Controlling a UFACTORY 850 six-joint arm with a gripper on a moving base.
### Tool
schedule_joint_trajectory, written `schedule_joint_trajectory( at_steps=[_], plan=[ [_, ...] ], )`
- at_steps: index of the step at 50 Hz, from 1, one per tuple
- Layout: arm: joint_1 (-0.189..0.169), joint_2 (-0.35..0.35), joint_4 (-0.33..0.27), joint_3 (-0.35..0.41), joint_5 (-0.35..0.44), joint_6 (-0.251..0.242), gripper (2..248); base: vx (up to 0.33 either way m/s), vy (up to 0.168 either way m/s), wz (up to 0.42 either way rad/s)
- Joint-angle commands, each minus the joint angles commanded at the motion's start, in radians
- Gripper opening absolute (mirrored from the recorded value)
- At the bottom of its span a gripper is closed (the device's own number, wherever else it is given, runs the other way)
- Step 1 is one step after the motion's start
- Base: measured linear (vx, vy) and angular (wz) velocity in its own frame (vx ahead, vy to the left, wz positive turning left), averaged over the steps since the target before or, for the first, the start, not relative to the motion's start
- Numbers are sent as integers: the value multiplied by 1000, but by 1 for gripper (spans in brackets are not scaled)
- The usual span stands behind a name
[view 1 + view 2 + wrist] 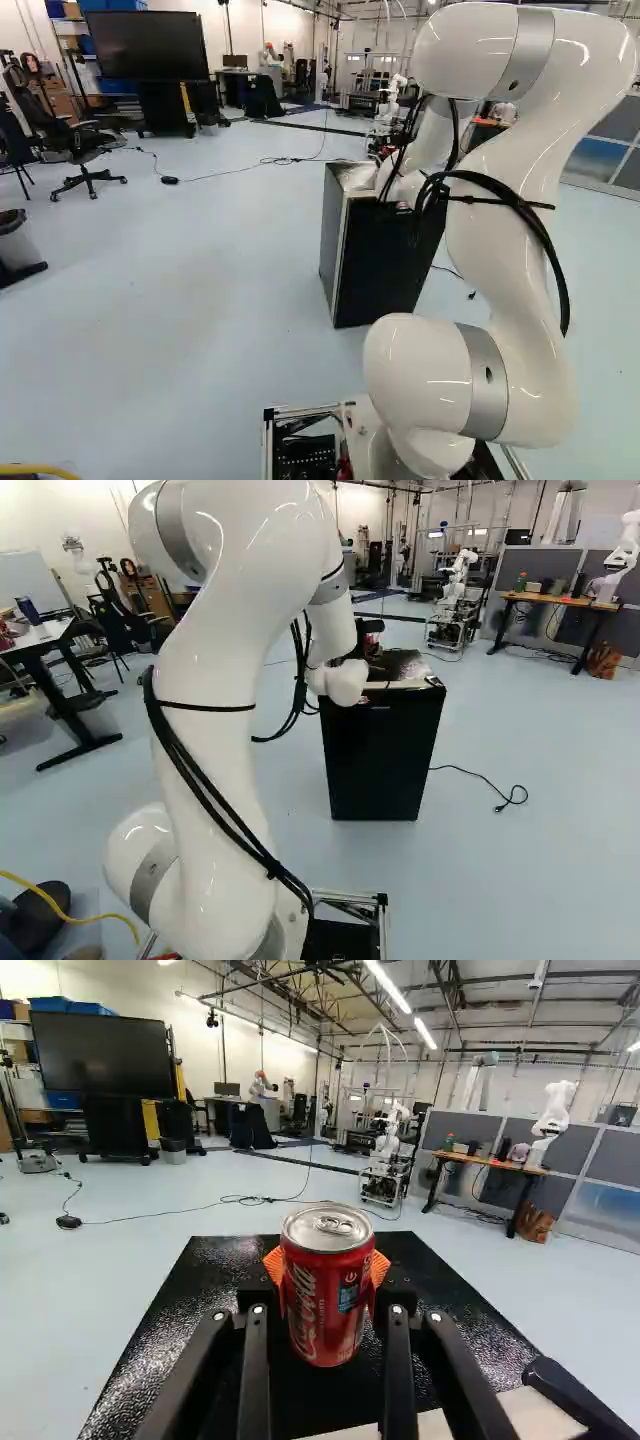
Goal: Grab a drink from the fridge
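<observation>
In the right base view, my gripper [370,645] shows as a dark shape at the fridge's top, its fingertips hidden by the wrist. The small black fridge [380,760] stands upright ahead of the arm, its front closed. The wrist view shows the gripper [325,1280] shut on a red drink can [328,1290], with orange pads [381,1268] against both its sides. The can is upright over the fridge's black top [220,1270]; whether its base touches that surface I cannot tell.
Another robot [458,575] stands on a cart beyond the fridge. A power cord [480,777] lies on the floor beside it. Farther back are a wooden table [560,600] and a large screen [147,45]. An office chair [85,150] stands at the left of the left base view.
</observation>
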Motion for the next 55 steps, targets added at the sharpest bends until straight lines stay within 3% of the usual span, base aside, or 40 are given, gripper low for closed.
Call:
schedule_joint_trajectory(
  at_steps=[28, 55],
  plan=[
    [34, 74, 21, 82, -24, 0, 98, 0, 0, 0],
    [100, 221, 62, 243, -72, 0, 98, 0, 0, 0]
  ],
)
